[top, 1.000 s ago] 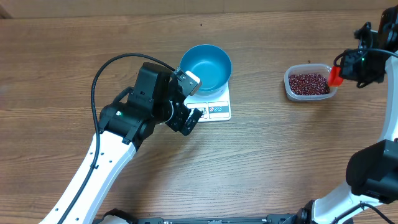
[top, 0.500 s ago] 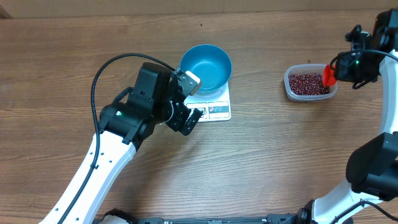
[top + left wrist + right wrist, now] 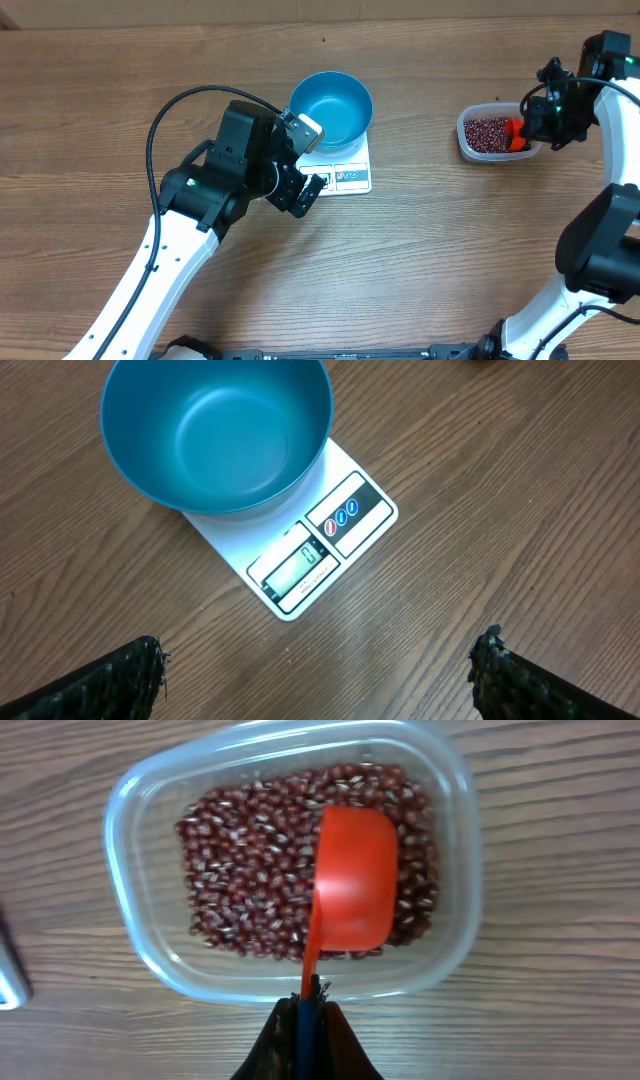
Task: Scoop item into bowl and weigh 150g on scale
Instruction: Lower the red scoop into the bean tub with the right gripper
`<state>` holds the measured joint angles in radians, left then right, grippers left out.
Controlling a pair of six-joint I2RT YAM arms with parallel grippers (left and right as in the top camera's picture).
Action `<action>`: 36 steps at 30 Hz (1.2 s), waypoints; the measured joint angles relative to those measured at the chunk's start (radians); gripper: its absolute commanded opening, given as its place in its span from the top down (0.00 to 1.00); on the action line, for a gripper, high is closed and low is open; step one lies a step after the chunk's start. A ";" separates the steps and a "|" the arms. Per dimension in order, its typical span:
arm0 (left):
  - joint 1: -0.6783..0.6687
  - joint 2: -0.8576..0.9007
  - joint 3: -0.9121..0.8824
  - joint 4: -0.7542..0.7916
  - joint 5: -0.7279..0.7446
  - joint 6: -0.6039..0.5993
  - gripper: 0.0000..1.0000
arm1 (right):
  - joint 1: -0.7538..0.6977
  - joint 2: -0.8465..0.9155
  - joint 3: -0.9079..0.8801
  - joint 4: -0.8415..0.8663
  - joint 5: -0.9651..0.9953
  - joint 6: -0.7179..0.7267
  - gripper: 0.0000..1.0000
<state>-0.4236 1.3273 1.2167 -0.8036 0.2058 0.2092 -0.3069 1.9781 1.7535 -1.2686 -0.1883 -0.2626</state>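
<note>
Beans [image 3: 240, 870]: small, dark red-brown, a loose heap in a clear tub [image 3: 135, 945] on the right side of the counter [image 3: 450, 270].

Left arm sits by the scale. The left fingers [image 3: 110, 685] are spread as wide as they go and hold nothing.

The blue bowl [image 3: 290, 450] stands on the white scale [image 3: 355, 510], well apart from the tub. It is empty, and the display seems to read zero.

The right fingers [image 3: 308, 1012] are clamped tight on the thin handle of a red scoop [image 3: 355, 880]. Its cup lies on the heap; cannot tell which way the cup faces.

Handling, my guess: the grains are hard, light and smooth. They will roll and scatter, so pinching is useless. Take them with the scoop: dig under, lift level, carry slowly.
</note>
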 measured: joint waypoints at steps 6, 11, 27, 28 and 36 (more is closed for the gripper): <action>0.000 0.000 0.000 0.000 0.000 0.000 0.00 | 0.000 0.012 -0.015 -0.001 -0.090 0.000 0.96; 0.000 0.000 0.000 0.000 0.000 0.000 0.00 | -0.001 0.028 -0.020 -0.008 -0.154 0.001 0.96; 0.000 0.000 0.000 0.000 0.000 0.000 0.00 | -0.119 0.085 -0.026 -0.031 -0.369 0.023 0.96; 0.000 0.000 0.000 0.000 0.000 0.000 0.01 | -0.133 0.090 -0.027 -0.032 -0.390 0.024 0.96; 0.000 0.000 0.000 0.000 0.000 0.000 0.01 | -0.225 0.095 -0.028 -0.035 -0.523 0.026 0.96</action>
<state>-0.4236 1.3273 1.2167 -0.8036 0.2058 0.2092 -0.5320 2.0731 1.7256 -1.3033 -0.7116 -0.2363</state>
